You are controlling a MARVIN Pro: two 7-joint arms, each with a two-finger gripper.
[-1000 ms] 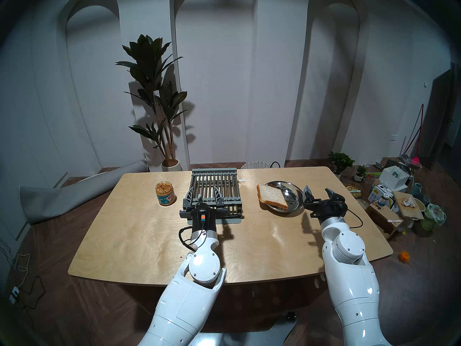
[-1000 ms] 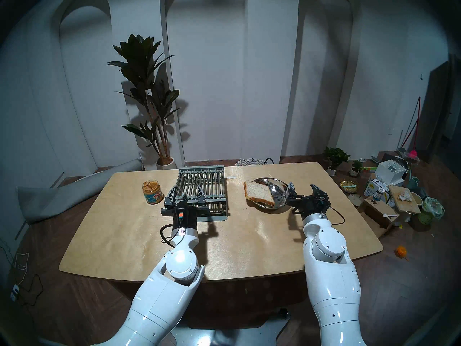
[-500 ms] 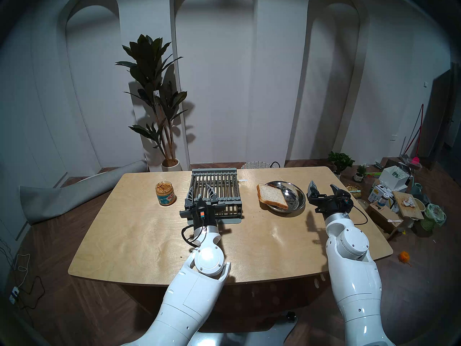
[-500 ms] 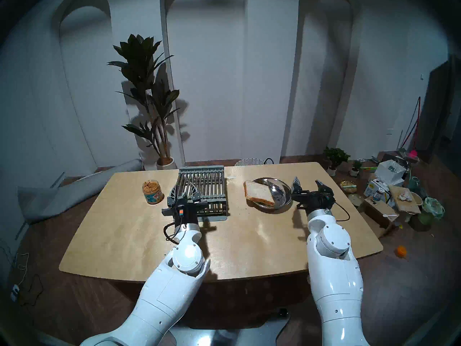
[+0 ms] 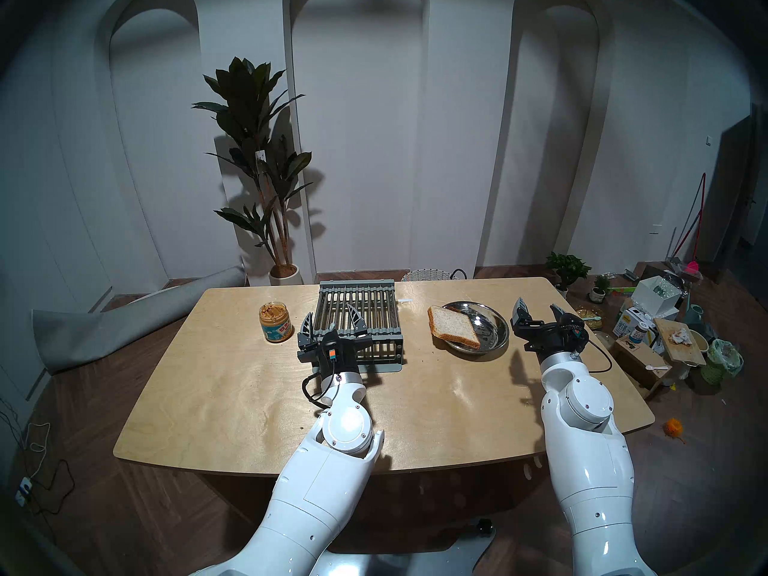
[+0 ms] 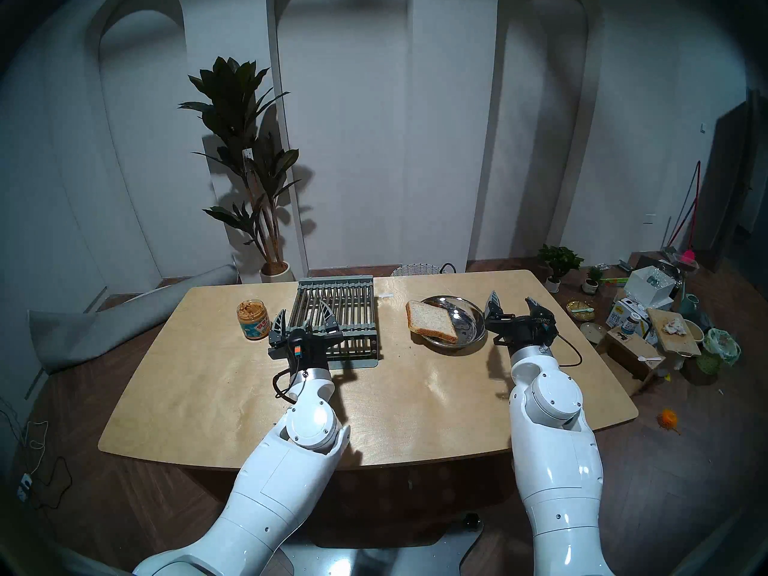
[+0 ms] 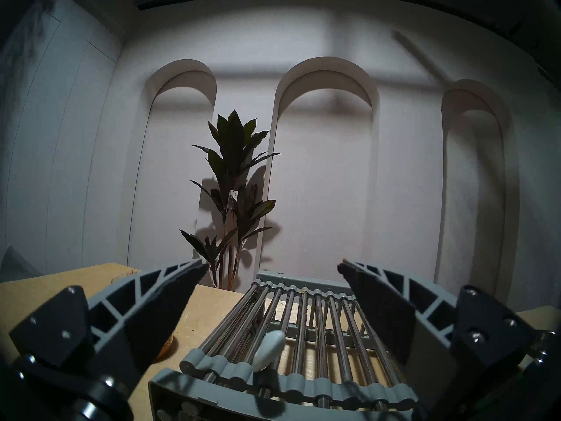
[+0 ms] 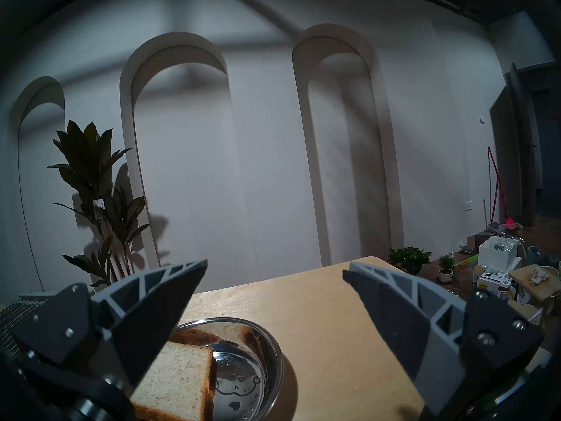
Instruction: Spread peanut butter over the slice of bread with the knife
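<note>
The left gripper (image 5: 329, 316) is at the near end of the rack (image 5: 365, 313), and its jaws stand wide apart with nothing between them. One finger is over the rack bars and the other is outside the left edge. The wrist view explains this pose: the knife (image 7: 269, 346) lies in the rack with its pale blue handle sticking up toward the gripper, in the gap between the two fingers. The blade goes down between the bars and I cannot see it. I think the rack keeps the handle raised, so that the fingers can close on it from both sides; the knife is not yet taken.

The right gripper (image 5: 539, 311) hangs at the right of the plate (image 5: 496, 319), also with jaws wide apart and empty. It is near the rim but I cannot tell if it touches. My guess is that it waits there to steady the plate later.

The bread (image 5: 453, 328) lies tilted, its right part inside the plate and its left corner over the left rim. It looks plain, without any paste on it.

The jar (image 5: 275, 322) of peanut butter (image 5: 273, 311) stands left of the rack, a little farther than the left gripper, and it has no lid, so a blade can go in directly. All of this is on the table (image 5: 232, 396)
</note>
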